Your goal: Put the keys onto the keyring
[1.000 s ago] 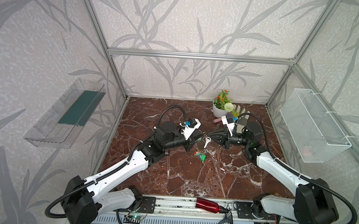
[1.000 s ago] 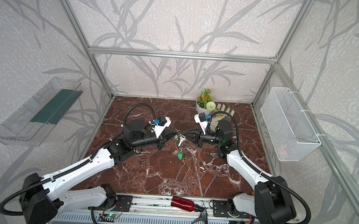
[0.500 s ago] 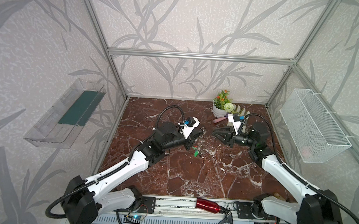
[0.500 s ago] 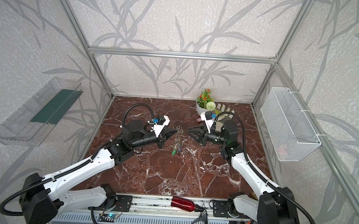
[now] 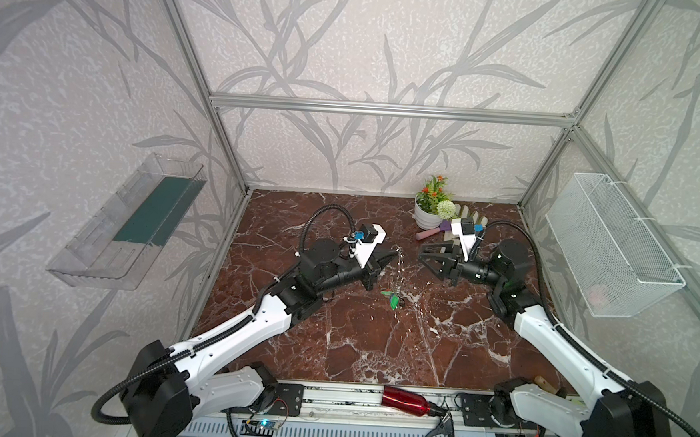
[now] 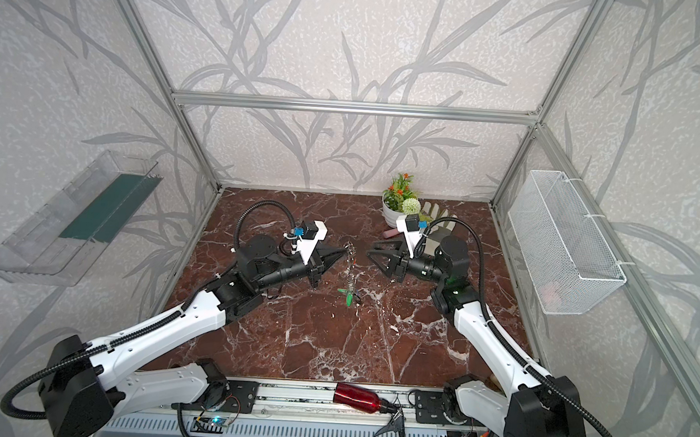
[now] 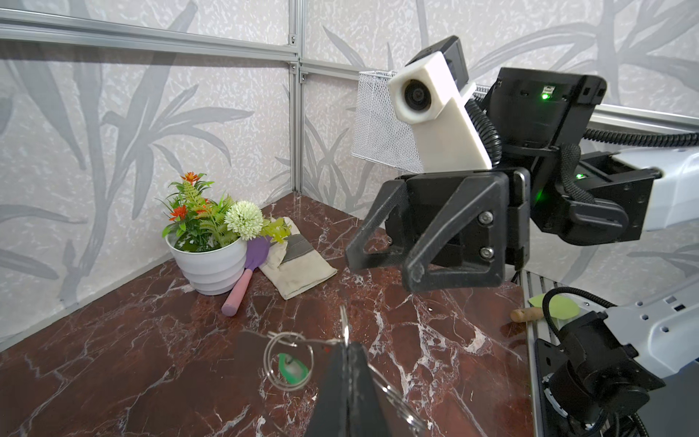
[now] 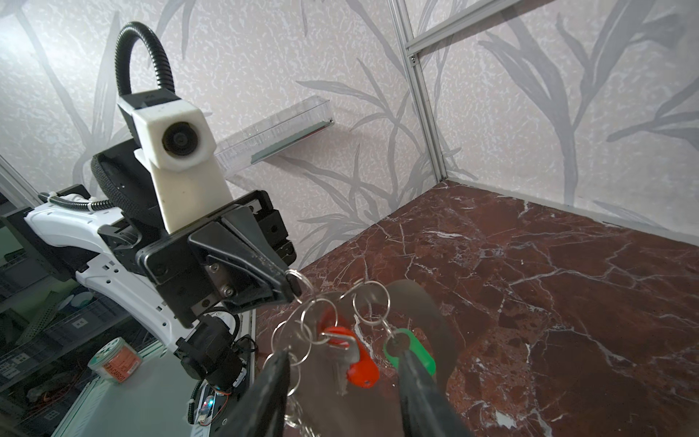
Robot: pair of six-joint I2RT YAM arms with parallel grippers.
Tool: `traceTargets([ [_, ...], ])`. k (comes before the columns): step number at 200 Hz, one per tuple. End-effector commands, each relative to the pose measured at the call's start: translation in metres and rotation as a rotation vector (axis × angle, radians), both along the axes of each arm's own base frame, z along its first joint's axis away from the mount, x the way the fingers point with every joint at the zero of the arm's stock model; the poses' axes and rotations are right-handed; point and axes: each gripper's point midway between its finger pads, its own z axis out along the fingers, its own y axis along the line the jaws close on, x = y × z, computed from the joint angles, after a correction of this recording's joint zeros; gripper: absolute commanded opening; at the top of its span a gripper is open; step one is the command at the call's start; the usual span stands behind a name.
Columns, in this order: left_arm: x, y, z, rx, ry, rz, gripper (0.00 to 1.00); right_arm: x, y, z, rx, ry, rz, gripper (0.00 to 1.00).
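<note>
**L gripper holds keyring bunch, R gripper open**

L gripper (image 5: 393, 257) is clamped tight on 1 split ring at the top of the keyring (image 8: 431, 310), over mid-table, and the whole bunch hangs down from it. In both top views the keyring (image 6: 352, 269) shows edge-on as a thin silver strand below the L tips. A green tag (image 5: 393, 300) is at the bottom, right at the marble table (image 5: 353, 336); can't tell if it touches.

R wrist view: grey plate hangs behind several silver rings and the keys (image 8: 342, 365) dangle in front. 1 key is on a red tag (image 8: 359, 365), w/ the green tag beside it, partly behind a R finger.

R gripper (image 5: 424, 257) faces the L one, jaws spread apart, nothing in them. Top views show a gap between it and the bunch.

L wrist view: 2 dark jaws pressed together, rings + green tag just past them, R gripper (image 7: 382, 269) opposite.

Back R corner: flower pot (image 5: 426, 221), w/ glove (image 7: 299, 265) and pink-handled trowel (image 7: 238, 291) beside it. Red bottle (image 5: 406, 400) lies at the front edge, off the marble.
</note>
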Motion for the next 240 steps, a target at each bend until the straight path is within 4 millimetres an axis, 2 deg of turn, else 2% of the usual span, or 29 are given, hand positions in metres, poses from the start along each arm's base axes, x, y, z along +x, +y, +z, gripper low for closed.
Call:
traceTargets([
  [1,-0.003,0.002,0.036,-0.134,-0.074,-0.008,0.00,0.004,-0.002,0.016,0.038,-0.045,-0.011,0.50],
  [51,-0.009,0.002,0.044,-0.225,-0.080,-0.038,0.00,-0.003,0.003,0.026,0.067,-0.051,0.055,0.51],
  [92,-0.012,-0.001,0.045,-0.286,-0.065,-0.077,0.00,-0.016,0.020,0.029,0.062,-0.058,0.146,0.51],
  [130,-0.014,-0.003,0.042,-0.304,-0.060,-0.096,0.00,-0.014,0.024,0.038,0.091,-0.070,0.179,0.50],
  [204,-0.015,-0.005,0.035,-0.307,-0.050,-0.115,0.00,-0.015,0.036,0.038,0.099,-0.063,0.234,0.31],
  [240,-0.014,-0.007,0.032,-0.300,-0.047,-0.117,0.00,-0.015,0.039,0.036,0.094,-0.055,0.237,0.14],
])
